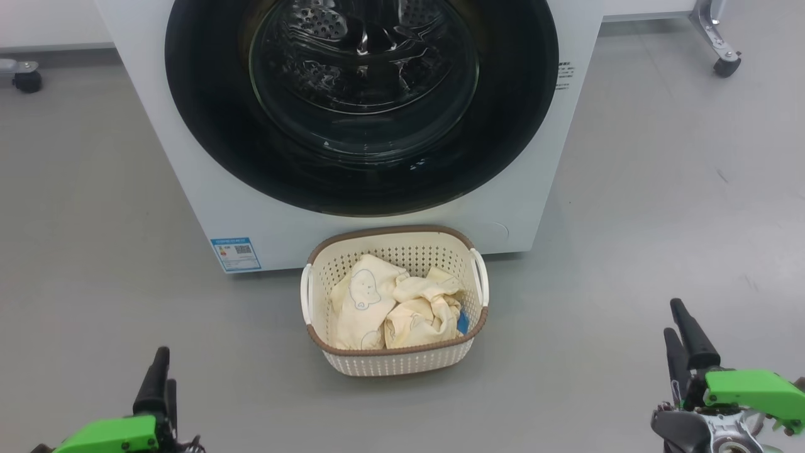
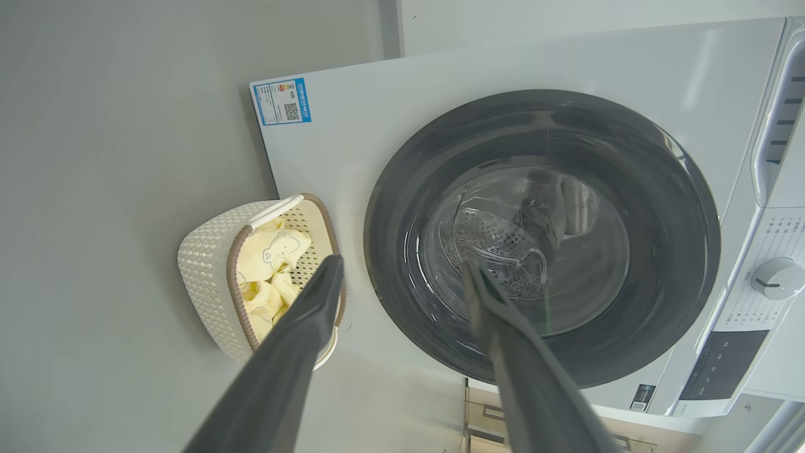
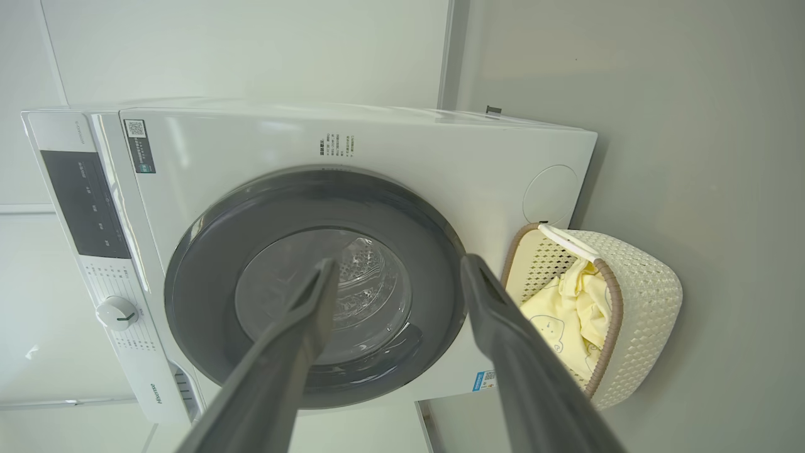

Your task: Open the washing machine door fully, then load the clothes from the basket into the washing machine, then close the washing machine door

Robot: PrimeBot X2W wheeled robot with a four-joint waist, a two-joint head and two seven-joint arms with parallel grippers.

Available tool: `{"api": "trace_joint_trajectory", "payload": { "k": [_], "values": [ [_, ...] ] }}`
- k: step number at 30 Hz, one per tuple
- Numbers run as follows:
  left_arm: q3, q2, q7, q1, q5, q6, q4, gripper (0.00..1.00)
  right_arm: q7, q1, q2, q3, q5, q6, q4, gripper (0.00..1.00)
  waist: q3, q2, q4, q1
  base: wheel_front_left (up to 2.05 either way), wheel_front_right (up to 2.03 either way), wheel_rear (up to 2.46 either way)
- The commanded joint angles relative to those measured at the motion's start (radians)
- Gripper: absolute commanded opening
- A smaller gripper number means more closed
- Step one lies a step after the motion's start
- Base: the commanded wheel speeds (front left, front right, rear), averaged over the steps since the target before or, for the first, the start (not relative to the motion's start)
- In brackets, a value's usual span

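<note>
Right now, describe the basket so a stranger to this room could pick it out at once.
Find the big white washing machine with its round black door shut. On the grey floor in front of it stands the basket: small, cream, perforated. Its brown rim, white side handles and the pale yellow clothes inside set it apart from the plain machine.

washing machine door shut, blocks drum | basket top open
</note>
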Motion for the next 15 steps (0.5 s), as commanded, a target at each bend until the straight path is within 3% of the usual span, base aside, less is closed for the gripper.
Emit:
{"api": "trace_joint_trajectory", "payload": {
  "k": [1,15],
  "values": [
    [0.023,0.012,-0.016,-0.053,0.011,-0.002,-0.045,1.0,-0.009,-0.068,-0.013,0.017,-0.017,-0.001,-0.034,1.0,-0.001,0.0,0.0,0.0,0.0,0.0,0.0],
    [0.057,0.013,-0.054,-0.071,0.063,0.0,-0.112,1.0,-0.049,-0.096,-0.015,0.007,-0.133,-0.001,-0.098,1.0,-0.005,0.0,-0.003,0.0,0.0,0.0,0.0]
  ]
}}
